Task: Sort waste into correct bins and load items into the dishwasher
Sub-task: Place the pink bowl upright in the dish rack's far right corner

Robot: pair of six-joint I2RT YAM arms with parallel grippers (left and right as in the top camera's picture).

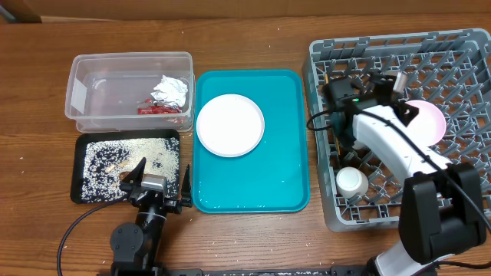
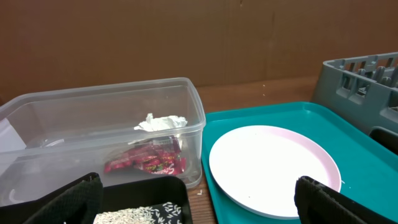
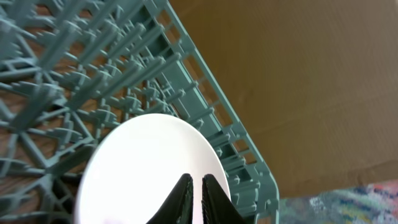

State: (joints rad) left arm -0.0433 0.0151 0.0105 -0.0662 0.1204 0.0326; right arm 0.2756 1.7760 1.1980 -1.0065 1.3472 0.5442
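Shut and empty by a smooth round pink plate (image 1: 430, 123), right jaws overhang the lattice rack (image 1: 321, 176); left jaws wide.

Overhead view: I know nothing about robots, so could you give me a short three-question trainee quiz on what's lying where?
1. True or false: the crumpled tissue lies in the black tray.
2. What is the right gripper pinching? A) a spoon B) the pink plate C) nothing
3. What rests on the teal tray?

Key: 1 false, it lies in the clear tub; 2 C; 3 the white plate.
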